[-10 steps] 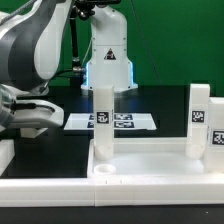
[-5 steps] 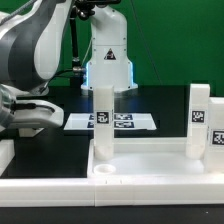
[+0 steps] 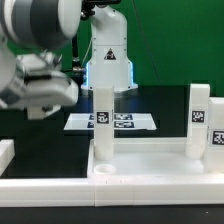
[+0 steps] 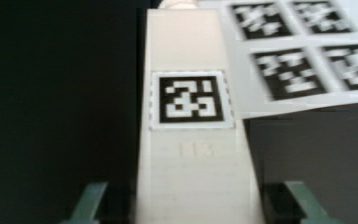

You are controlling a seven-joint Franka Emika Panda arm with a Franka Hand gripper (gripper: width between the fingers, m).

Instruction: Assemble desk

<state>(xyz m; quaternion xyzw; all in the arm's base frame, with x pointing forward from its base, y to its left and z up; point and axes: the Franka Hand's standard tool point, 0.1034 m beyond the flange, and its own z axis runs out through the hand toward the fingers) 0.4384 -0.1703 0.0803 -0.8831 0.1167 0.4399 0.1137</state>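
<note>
One tagged leg (image 4: 194, 130) lengthwise between apparently parted jaws, toward marker board (image 4: 300, 45).

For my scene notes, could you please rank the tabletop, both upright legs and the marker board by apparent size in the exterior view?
1. tabletop, clearly largest.
2-4. Unsure: leg on the exterior view's right, leg on its left and marker board look alike; board lies farther back.
</note>
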